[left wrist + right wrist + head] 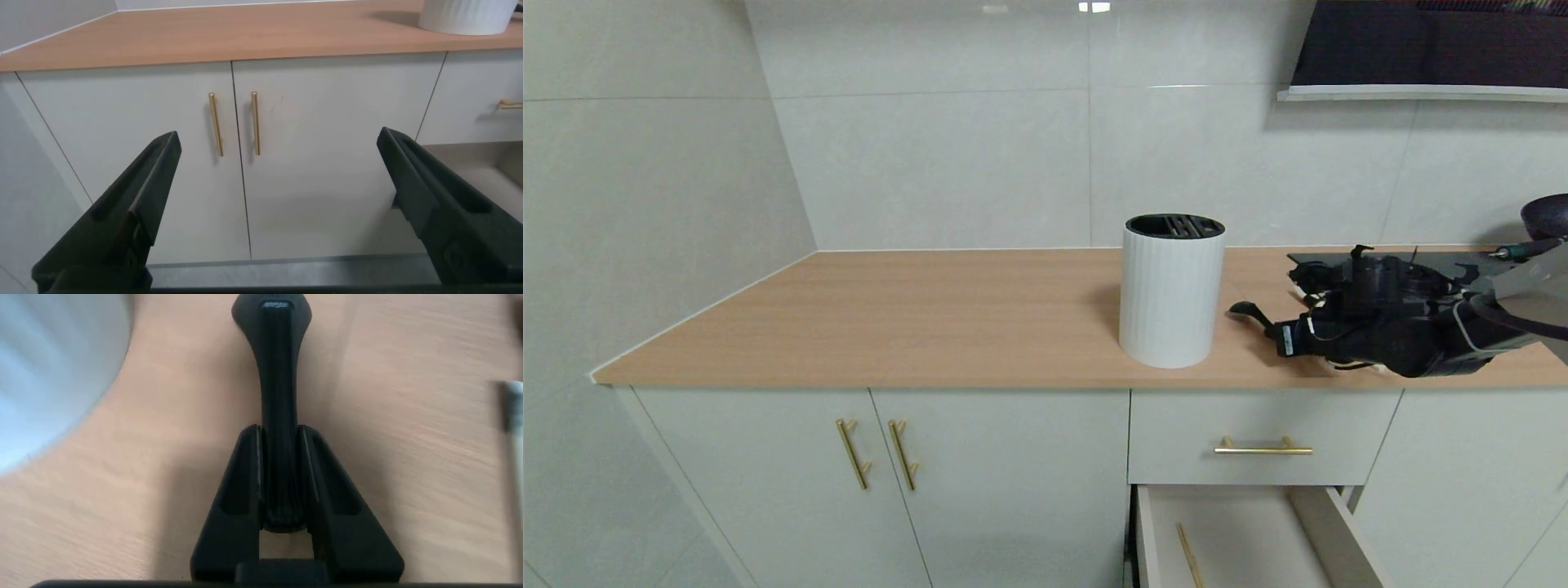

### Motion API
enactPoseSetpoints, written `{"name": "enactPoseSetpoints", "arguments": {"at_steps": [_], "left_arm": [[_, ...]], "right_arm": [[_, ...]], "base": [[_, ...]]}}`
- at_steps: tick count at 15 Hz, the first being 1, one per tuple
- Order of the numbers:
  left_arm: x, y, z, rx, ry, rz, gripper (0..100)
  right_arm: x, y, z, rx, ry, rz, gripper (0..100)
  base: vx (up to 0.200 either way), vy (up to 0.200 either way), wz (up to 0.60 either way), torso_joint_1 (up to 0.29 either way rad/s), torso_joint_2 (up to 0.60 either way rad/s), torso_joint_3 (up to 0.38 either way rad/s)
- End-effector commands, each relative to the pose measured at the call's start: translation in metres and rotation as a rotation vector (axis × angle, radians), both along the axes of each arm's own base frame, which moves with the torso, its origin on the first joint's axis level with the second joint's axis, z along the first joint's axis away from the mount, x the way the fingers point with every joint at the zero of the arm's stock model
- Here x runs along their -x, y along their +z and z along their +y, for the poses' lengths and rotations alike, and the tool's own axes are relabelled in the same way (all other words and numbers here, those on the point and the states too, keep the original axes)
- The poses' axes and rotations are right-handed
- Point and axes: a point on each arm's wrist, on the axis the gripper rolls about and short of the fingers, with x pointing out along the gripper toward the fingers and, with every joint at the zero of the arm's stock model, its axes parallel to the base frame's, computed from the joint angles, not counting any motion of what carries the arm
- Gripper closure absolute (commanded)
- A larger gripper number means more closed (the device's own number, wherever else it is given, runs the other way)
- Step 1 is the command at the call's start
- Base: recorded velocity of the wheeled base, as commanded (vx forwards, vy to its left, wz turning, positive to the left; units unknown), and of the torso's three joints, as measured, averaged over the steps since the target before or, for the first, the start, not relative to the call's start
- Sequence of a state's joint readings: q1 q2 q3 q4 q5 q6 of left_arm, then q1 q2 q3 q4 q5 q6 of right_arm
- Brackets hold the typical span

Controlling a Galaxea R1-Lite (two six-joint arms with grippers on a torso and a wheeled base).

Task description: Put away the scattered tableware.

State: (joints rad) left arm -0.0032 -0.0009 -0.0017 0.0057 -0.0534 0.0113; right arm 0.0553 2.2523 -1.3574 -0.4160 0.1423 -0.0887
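Black handle [274, 343] gripped by right tool [280, 437], just beside white holder [1171, 298] near desk [931, 318] front edge. Left tool [278, 143] held open before cabinet doors [327, 163].

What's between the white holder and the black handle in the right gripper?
Only bare countertop, seen in the head view; the handle stops short of the holder.
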Motion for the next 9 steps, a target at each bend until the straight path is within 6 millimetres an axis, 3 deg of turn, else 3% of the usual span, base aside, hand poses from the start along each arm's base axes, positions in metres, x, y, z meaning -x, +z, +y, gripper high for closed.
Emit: {"name": "enactPoseSetpoints", "arguments": {"at_steps": [1, 5, 9], "left_arm": [[0.000, 0.000, 0.000, 0.001, 0.000, 0.001, 0], [0.000, 0.000, 0.000, 0.001, 0.000, 0.001, 0], [0.000, 0.000, 0.000, 0.001, 0.000, 0.001, 0]], "right_arm": [[0.018, 0.029, 0.003, -0.038, -0.050, -0.017, 100], [0.085, 0.065, 0.002, -0.147, -0.128, 0.131, 100], [0.144, 0.064, 0.020, -0.188, -0.153, 0.227, 100]], "base": [[0.000, 0.000, 0.00, 0.000, 0.00, 0.000], [0.000, 0.000, 0.00, 0.000, 0.00, 0.000], [0.000, 0.000, 0.00, 0.000, 0.00, 0.000]]}}
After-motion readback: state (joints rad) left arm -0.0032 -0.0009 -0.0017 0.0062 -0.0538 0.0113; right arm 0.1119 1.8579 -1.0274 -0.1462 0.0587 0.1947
